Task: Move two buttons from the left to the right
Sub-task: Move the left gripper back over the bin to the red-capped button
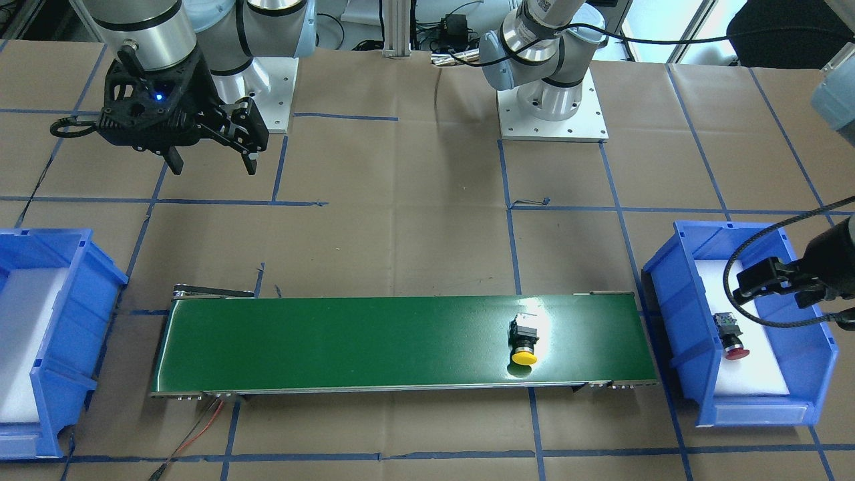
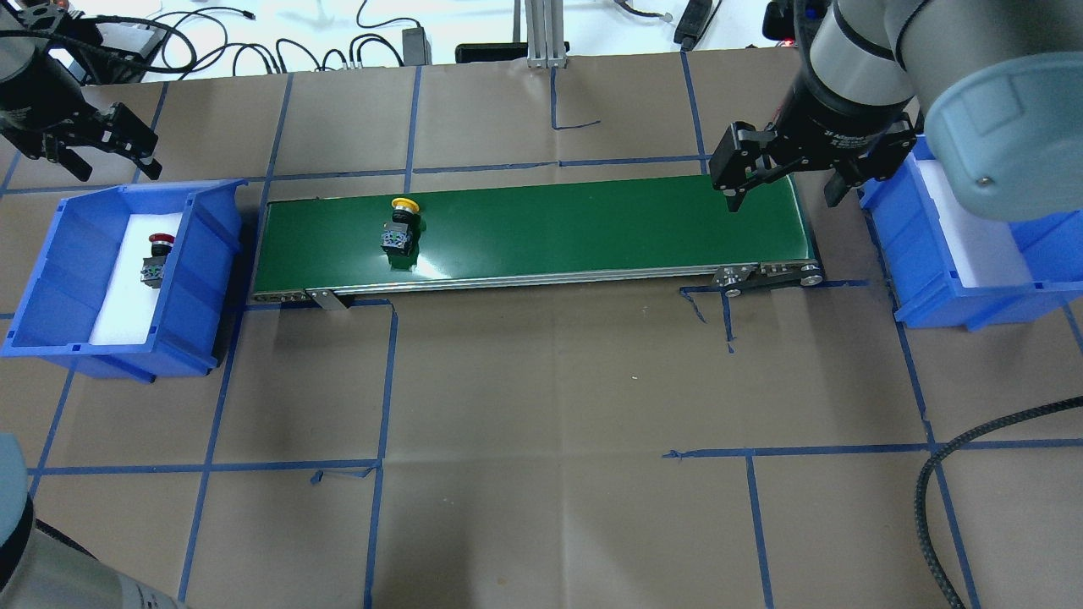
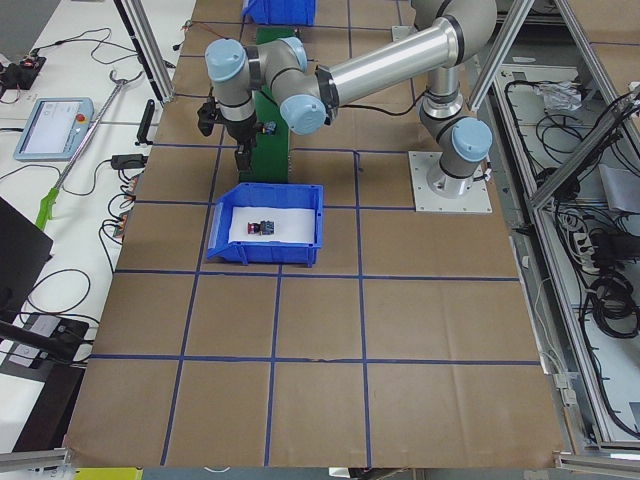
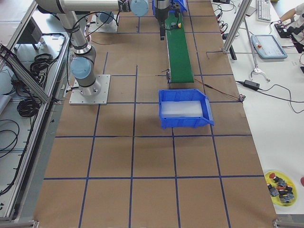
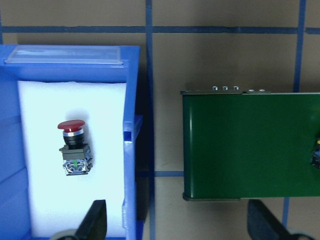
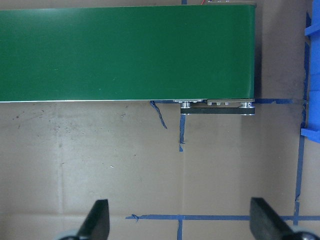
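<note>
Red button (image 5: 73, 147), frame left: prob. light, stiff; pinch black barrel. L claw (image 2: 114, 165), R claw (image 2: 783, 193) apart, empty.

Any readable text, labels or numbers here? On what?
"2F Adaptive", rest blurred: white print on the wrist of the right gripper.
Looks blank: label holder on the blue bin.
Too small to read: teach pendant screen.
None seen: conveyor belt, yellow button, red button.
</note>
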Robot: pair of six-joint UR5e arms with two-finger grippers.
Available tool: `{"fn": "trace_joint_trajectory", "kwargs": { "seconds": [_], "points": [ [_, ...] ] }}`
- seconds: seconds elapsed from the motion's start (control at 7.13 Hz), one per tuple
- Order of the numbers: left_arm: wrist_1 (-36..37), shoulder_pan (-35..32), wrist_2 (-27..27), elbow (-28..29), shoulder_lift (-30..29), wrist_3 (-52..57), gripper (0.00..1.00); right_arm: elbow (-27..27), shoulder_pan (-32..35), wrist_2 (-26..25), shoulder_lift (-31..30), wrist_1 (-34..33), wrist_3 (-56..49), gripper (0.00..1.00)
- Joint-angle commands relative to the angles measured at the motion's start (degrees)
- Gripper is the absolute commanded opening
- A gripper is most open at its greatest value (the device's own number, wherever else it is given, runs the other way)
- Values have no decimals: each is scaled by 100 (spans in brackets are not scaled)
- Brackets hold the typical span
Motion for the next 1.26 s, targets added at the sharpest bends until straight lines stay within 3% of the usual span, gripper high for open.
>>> {"fn": "trace_joint_trajectory", "kwargs": {
  "seconds": [0.0,0.42,0.7,1.12],
  "points": [
    [20,341,-7,457,-473,522,100,0,0,-9,0,26,7,100],
    [431,412,-50,329,-712,533,100,35,0,9,43,-9,33,100],
    [826,377,-51,-118,-713,498,100,79,0,-9,123,-18,60,100],
    [1968,377,-59,-875,-739,498,100,79,0,-9,123,-27,42,100]
  ]
}}
